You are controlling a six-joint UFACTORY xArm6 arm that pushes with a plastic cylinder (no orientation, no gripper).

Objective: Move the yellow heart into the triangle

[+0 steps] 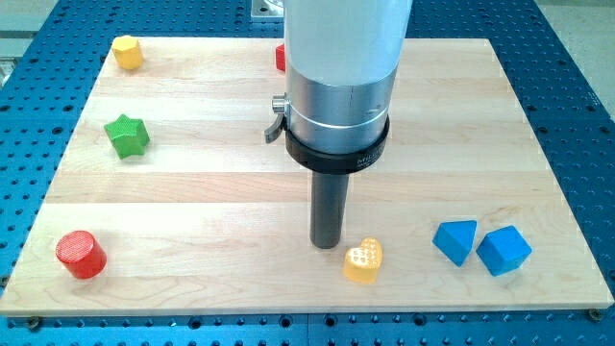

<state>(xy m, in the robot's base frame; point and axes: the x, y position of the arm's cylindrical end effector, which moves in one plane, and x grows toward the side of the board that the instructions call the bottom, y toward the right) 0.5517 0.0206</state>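
Six blocks on the board: counted from the view's left to right, with one more partly hidden behind the arm.
Red cylinder (81, 255): lies near the view's bottom left corner, well apart from everything the task concerns.
Yellow block at the top left (128, 52): a blunt many-sided piece near the far corner, not the heart, well apart from the rest.
Green star (127, 135): sits at the left side, between the two blocks above, untouched by the look of it.
Red block at the top (280, 58): only a sliver shows beside the arm's body; its shape cannot be told.
My tip (327, 246): the rod's lower end rests on the board (192, 202) just to the left of the heart, very close; whether it touches cannot be told. It is a bare rod with nothing to open or close, and it holds nothing.
Yellow heart (364, 261): the task's block, near the bottom edge, just right of my tip and left of the two blue blocks, with bare wood between.
Blue triangle (455, 241): the likely goal, near the heart but clearly apart from it.
Blue cube (504, 250): just beside the triangle on its right, nearly touching.
Done so far: the tip stands on the correct side of the heart for a push to the right, as I judge it.
Left to do: the heart is not yet against the triangle; a short slide to the right appears to be what remains.
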